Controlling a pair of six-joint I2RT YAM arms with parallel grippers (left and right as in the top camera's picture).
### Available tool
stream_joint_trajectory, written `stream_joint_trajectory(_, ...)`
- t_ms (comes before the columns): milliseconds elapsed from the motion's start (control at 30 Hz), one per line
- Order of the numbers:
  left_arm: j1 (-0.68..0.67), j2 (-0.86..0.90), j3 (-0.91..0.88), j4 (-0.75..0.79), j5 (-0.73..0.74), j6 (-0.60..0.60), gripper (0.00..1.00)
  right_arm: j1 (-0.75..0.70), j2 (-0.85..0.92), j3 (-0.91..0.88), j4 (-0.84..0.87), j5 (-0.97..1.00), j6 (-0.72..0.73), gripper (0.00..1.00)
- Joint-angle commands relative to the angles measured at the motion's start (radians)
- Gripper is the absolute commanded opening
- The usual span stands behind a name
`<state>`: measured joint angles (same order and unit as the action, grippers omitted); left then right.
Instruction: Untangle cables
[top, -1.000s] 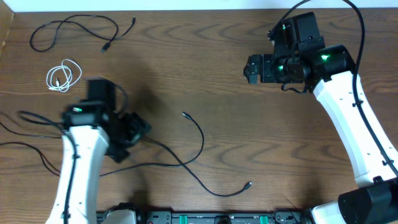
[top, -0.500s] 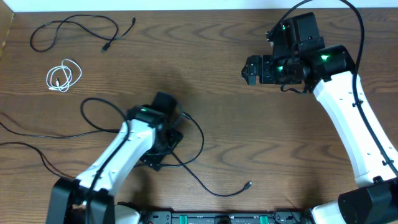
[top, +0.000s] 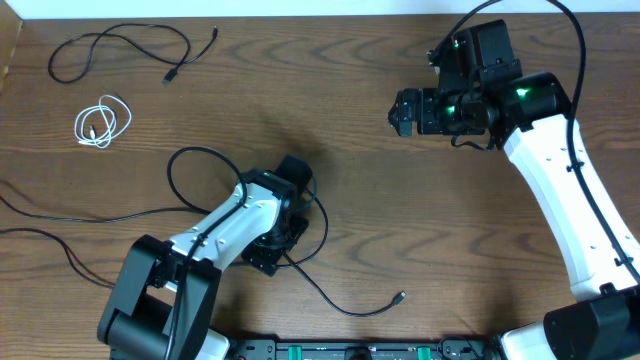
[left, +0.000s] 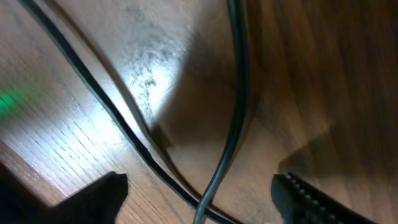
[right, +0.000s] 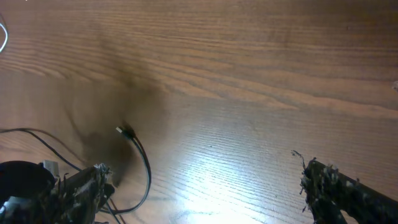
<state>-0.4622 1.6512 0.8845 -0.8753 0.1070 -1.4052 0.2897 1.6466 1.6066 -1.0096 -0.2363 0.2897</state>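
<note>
Several thin cables are lying on the table (top: 330, 60). White coil (top: 102, 122) and one black cable (top: 120, 42) are sitting at the far left, each lying clear of the others. Remaining black cables (top: 322, 225) are crossing near the table centre, with one free plug end (top: 400, 296) lying toward the near edge.

Left pincer (left: 199, 202) is hanging low right over that crossing. Its jaws are standing apart with two black strands (left: 236, 93) running between them, clamping neither. Right pincer (right: 205, 190) is hovering wide at the far right side, well apart from every cable and holding nothing.

Handling guess: the cords are looking very light, limp and smooth-jacketed. They are likely sliding through a loose grip, and dragging neighbours along if pulled at the crossing. A better hold is probably a single strand just beside the crossing, or near a plug end, where the thicker tip is acting as a stop. Main risk is pinching both strands at once.
</note>
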Motion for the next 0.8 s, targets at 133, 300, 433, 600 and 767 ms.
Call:
stream_joint_trajectory(133, -0.023, -0.002, -0.006, -0.033, 0.021, -0.018, 0.75, -0.001, 0.01, 0.0, -0.013, -0.005, 0.001, 0.99)
stream_joint_trajectory(300, -0.063, -0.026, -0.007, -0.039, 0.045, -0.045, 0.75, -0.001, 0.01, -0.001, -0.015, -0.005, 0.001, 0.99)
stream_joint_trajectory(433, -0.084, -0.064, -0.024, -0.039, 0.035, -0.122, 0.76, -0.001, 0.01, -0.001, -0.019, -0.002, 0.001, 0.99)
stream_joint_trajectory(600, -0.084, -0.073, -0.112, 0.07, 0.039, -0.168, 0.77, -0.001, 0.01, -0.001, -0.019, -0.002, -0.01, 0.99)
stream_joint_trajectory(767, -0.077, -0.073, -0.194, 0.179, 0.069, -0.235, 0.77, -0.001, 0.01, -0.001, -0.019, -0.002, -0.01, 0.99)
